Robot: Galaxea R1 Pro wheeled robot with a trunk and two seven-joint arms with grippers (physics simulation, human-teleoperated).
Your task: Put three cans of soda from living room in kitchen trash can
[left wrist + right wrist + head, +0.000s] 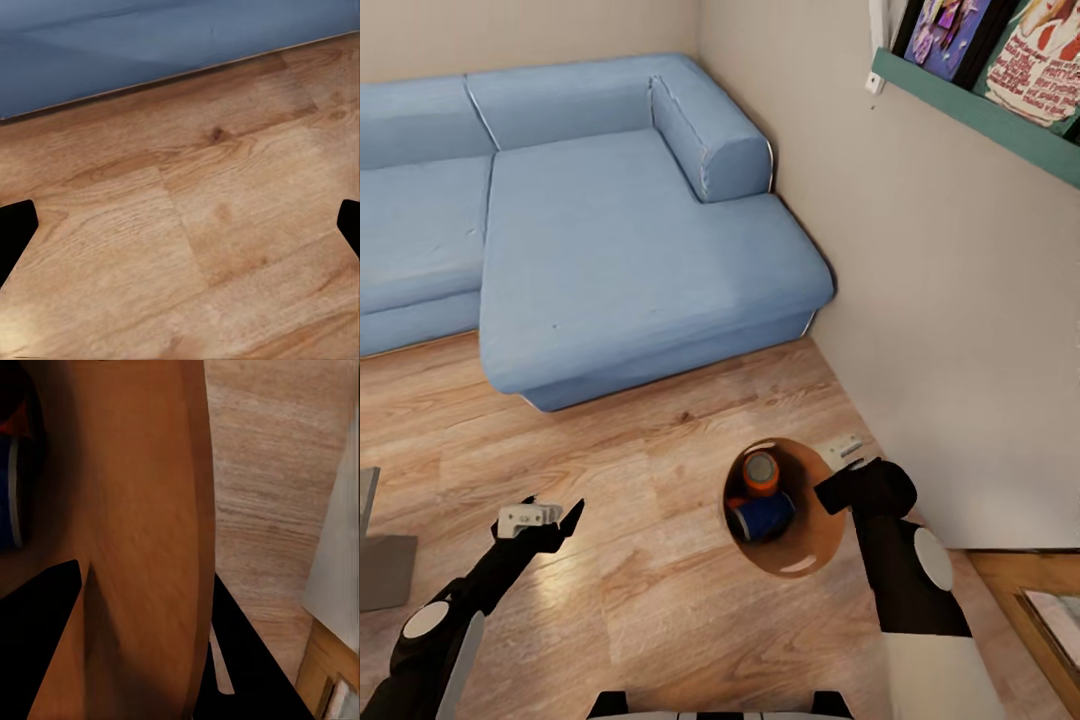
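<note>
The tash can (807,557) is held tilted above the wood floor near the wall, its copper-brown inside facing me. Inside it an orange can of soda (761,472) stands upright and a dark blue can of soda (765,516) lies beside it; a reddish sliver under them is too hidden to name. My right gripper (842,478) is shut on the bin's right rim. In the right wrist view its fingers (45,615) straddle the bin wall (135,472), with the blue can (10,495) at the edge. My left gripper (542,515) hangs open over bare floor, holding nothing (180,229).
A light blue corner sofa (610,230) fills the back. The beige wall (960,350) runs close along the right, with a teal picture shelf (980,110) above. A grey object (380,565) sits at the left edge, and a wooden piece (1040,610) at lower right.
</note>
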